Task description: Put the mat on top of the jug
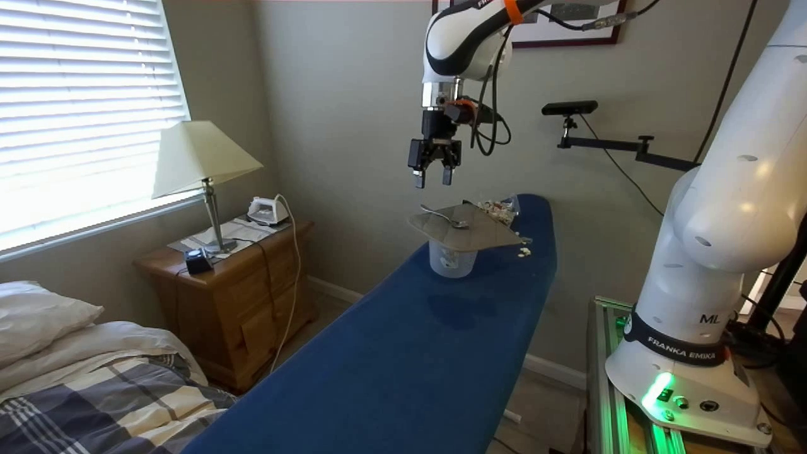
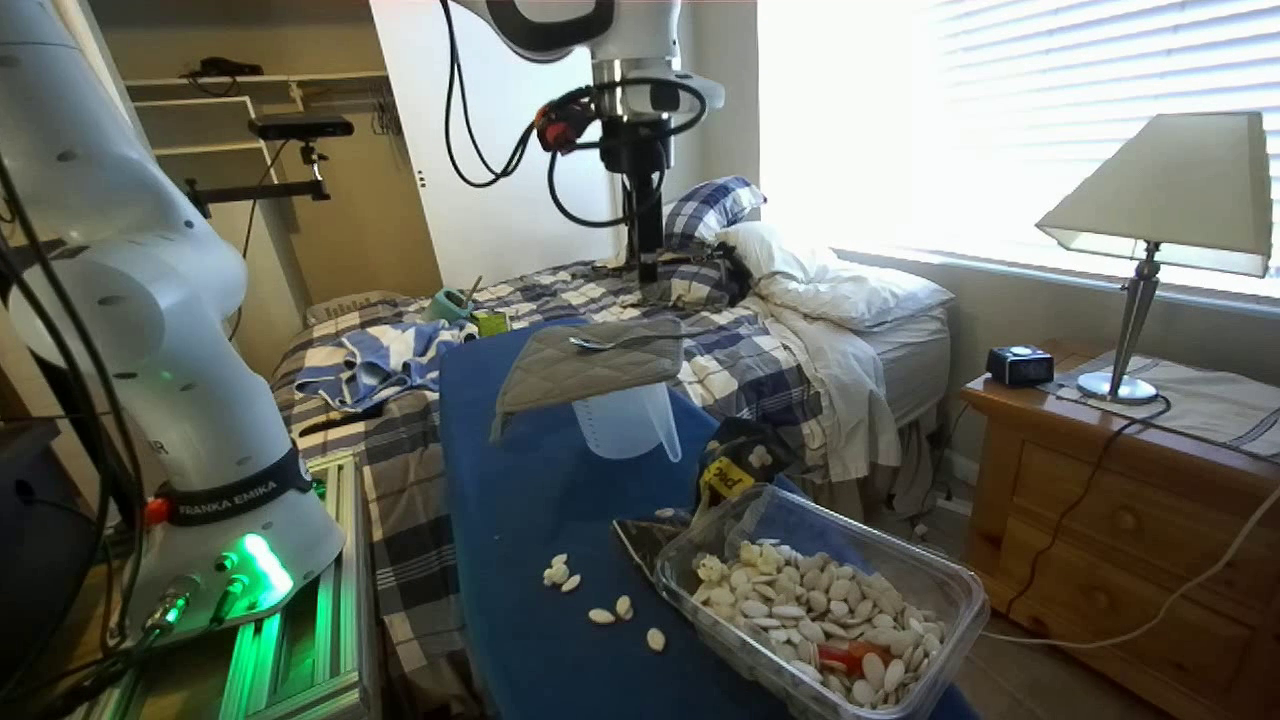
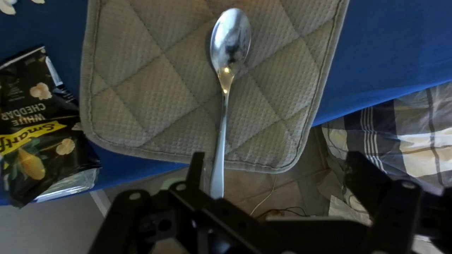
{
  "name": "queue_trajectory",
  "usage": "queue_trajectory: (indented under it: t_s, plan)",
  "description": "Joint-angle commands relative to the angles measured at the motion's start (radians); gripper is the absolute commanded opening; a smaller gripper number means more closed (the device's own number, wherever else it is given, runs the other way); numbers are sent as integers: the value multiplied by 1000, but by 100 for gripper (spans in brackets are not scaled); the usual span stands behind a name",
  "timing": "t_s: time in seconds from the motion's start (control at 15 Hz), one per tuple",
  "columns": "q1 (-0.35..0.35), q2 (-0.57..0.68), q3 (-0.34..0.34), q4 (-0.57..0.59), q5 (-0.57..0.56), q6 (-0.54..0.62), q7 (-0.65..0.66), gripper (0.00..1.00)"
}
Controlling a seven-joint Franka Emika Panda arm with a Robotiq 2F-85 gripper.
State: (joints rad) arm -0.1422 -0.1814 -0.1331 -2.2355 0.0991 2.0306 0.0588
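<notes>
The beige quilted mat (image 1: 488, 234) lies flat across the top of the jug (image 1: 452, 263) and overhangs it. A metal spoon (image 1: 455, 223) rests on the mat. In an exterior view the mat (image 2: 580, 375) droops at its near-left corner, over the clear jug (image 2: 625, 425), whose handle shows on the right. My gripper (image 1: 433, 180) is open and empty, in the air above the mat; it also shows edge-on (image 2: 648, 268). In the wrist view the mat (image 3: 152, 91) and spoon (image 3: 231, 35) lie beyond the spread fingers (image 3: 275, 158); the jug is hidden beneath the mat.
The jug stands on a blue ironing board (image 1: 378, 359). A clear tub (image 2: 965, 590) of seeds and a dark popcorn bag (image 2: 740, 470) stand close by, with loose seeds (image 2: 601, 616). A lamp (image 1: 213, 214) stands on a wooden nightstand (image 1: 252, 328) beside the bed.
</notes>
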Motion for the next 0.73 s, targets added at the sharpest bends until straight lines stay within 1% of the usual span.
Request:
queue_trajectory:
  t_s: [0.0,0.27,0.33,0.47,0.67]
  plan:
    - [-14,-123,-2,-29,-47,-42,28,100]
    - [-29,-197,-5,-37,-52,-68,40,100]
    - [-18,-146,-6,-8,-35,-52,20,100]
    - [-23,-172,-7,-14,-36,-63,22,100]
    - [-24,-176,-8,-17,-36,-66,24,100]
